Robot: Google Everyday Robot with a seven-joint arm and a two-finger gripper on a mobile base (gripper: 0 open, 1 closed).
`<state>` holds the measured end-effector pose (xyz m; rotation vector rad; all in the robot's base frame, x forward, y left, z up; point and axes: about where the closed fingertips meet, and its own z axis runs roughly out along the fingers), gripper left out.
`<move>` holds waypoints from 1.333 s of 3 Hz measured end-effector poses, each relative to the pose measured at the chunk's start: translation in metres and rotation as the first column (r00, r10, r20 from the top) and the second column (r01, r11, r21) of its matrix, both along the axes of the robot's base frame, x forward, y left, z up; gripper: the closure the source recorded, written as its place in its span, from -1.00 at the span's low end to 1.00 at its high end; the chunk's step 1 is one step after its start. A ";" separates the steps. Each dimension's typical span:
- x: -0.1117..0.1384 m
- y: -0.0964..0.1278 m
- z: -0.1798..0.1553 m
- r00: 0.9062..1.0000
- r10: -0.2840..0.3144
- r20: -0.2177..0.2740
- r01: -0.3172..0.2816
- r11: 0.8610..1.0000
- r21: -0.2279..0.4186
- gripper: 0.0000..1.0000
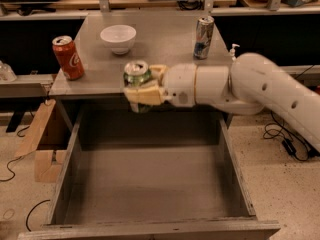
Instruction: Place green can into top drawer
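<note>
Transport is in hand: the gripper [141, 88] holds the green can [136, 74] upright between its fingers [145, 95] at the desk's [165, 39] front edge, and next should likely lower it into the open top drawer [150, 184].

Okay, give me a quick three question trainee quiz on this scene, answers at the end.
1. How many cans stand on the table?
2. True or false: the top drawer already holds a can.
3. The gripper is: A) open over the drawer, B) shut on the green can, C) resting on the table.
Key: 1) two, the red cola can and the slim silver-blue can; 2) false; 3) B, near the table's front edge.
</note>
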<state>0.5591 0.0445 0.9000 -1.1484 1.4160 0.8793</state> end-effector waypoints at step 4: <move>-0.047 0.030 -0.115 0.992 0.096 -0.084 -0.091 0.994 0.061 1.00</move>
